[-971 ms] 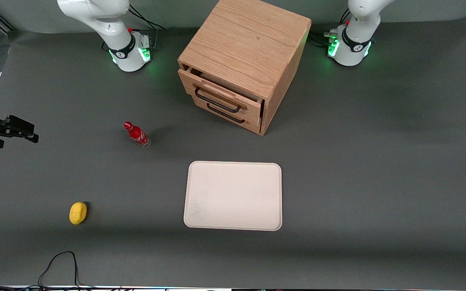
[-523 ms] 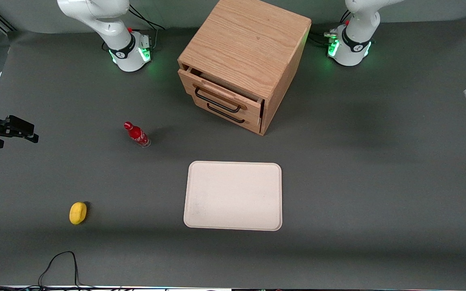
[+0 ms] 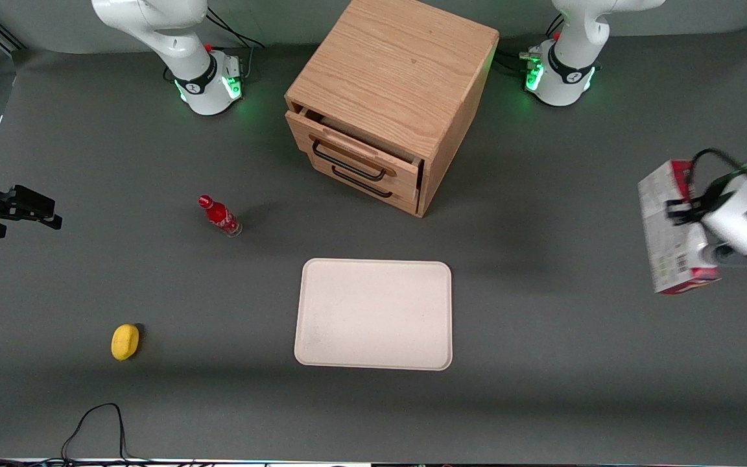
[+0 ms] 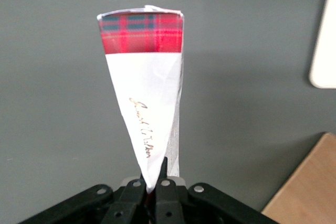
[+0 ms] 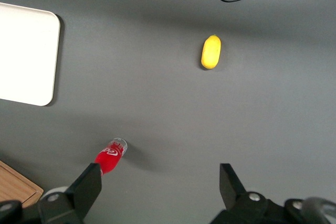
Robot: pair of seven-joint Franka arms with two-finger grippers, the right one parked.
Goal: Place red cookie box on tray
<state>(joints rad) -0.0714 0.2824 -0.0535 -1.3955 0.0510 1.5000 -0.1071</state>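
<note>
My left gripper (image 3: 688, 217) is shut on the red cookie box (image 3: 670, 228) and holds it above the table, toward the working arm's end, well clear of the tray (image 3: 373, 314). The box shows its grey-white printed face with red edges in the front view. In the left wrist view the box (image 4: 146, 93) juts out from my gripper (image 4: 152, 181), white with a red tartan end. A corner of the tray (image 4: 324, 45) shows there too. The cream-white tray lies flat, with nothing on it, nearer the front camera than the wooden drawer cabinet (image 3: 390, 97).
The cabinet's top drawer (image 3: 354, 159) stands slightly open. A small red bottle (image 3: 219, 216) and a yellow lemon-like object (image 3: 125, 341) lie toward the parked arm's end of the table. A black cable (image 3: 98, 428) loops at the table's near edge.
My left gripper has come into the front view from the working arm's end, carrying the cookie box toward the tray. Earlier only the box's edge showed, before that nothing.
</note>
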